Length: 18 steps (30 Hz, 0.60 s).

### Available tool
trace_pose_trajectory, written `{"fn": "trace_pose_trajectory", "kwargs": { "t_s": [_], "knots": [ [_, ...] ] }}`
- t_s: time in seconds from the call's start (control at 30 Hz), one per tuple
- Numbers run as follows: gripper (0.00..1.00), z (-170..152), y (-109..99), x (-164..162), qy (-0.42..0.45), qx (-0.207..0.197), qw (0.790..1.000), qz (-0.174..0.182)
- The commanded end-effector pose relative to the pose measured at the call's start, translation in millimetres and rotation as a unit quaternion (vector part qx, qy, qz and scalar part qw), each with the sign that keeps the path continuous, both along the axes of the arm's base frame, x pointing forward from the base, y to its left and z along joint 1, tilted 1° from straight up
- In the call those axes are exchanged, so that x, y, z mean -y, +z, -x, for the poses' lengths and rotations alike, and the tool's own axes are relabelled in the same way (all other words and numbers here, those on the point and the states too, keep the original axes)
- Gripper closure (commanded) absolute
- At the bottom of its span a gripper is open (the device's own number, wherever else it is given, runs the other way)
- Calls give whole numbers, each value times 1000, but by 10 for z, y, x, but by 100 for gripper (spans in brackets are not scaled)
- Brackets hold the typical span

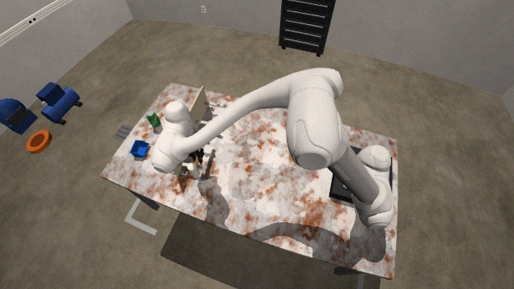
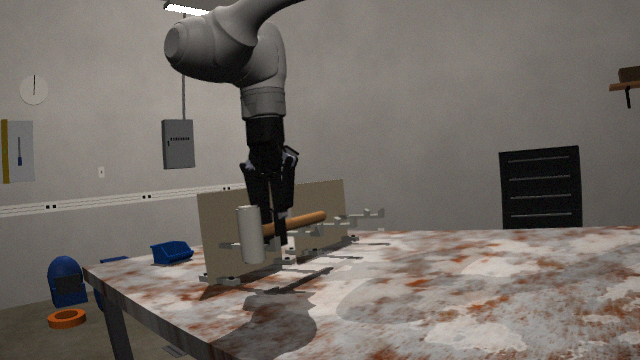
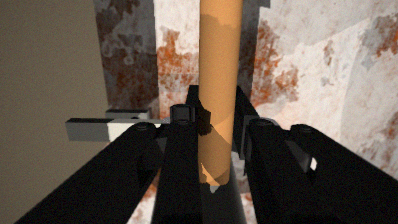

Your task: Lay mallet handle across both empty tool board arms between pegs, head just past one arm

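My gripper [image 2: 272,222] points straight down and is shut on the mallet's orange handle [image 2: 295,221]. The handle runs level in front of the near beige tool board [image 2: 220,235]. The white mallet head [image 2: 250,234] hangs at the handle's left end. It is beside the board's grey arms [image 2: 230,246], and I cannot tell whether the handle touches them. In the wrist view the handle [image 3: 220,75] runs up between my black fingers. The board [image 3: 45,100] is at the left, with one grey arm [image 3: 100,129] reaching toward the fingers. In the overhead view the arm hides most of my gripper [image 1: 197,157].
A second beige board [image 2: 320,205] with grey arms [image 2: 367,214] stands just behind the first. A blue bin [image 1: 139,148] and a green can [image 1: 153,119] sit near the table's left edge. A black cabinet [image 2: 540,186] stands by the far wall.
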<state>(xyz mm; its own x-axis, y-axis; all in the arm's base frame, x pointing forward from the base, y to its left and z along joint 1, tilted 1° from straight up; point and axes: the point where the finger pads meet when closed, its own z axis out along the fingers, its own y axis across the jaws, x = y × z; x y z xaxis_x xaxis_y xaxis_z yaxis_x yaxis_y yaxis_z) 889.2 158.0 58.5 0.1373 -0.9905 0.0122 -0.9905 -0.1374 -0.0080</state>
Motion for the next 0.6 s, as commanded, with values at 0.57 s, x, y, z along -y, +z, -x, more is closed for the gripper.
{"fn": "trace_pose_trajectory", "kwargs": {
  "t_s": [0.57],
  "knots": [
    [90, -18, -140, -2, 0, 1, 1000, 0]
  ]
}}
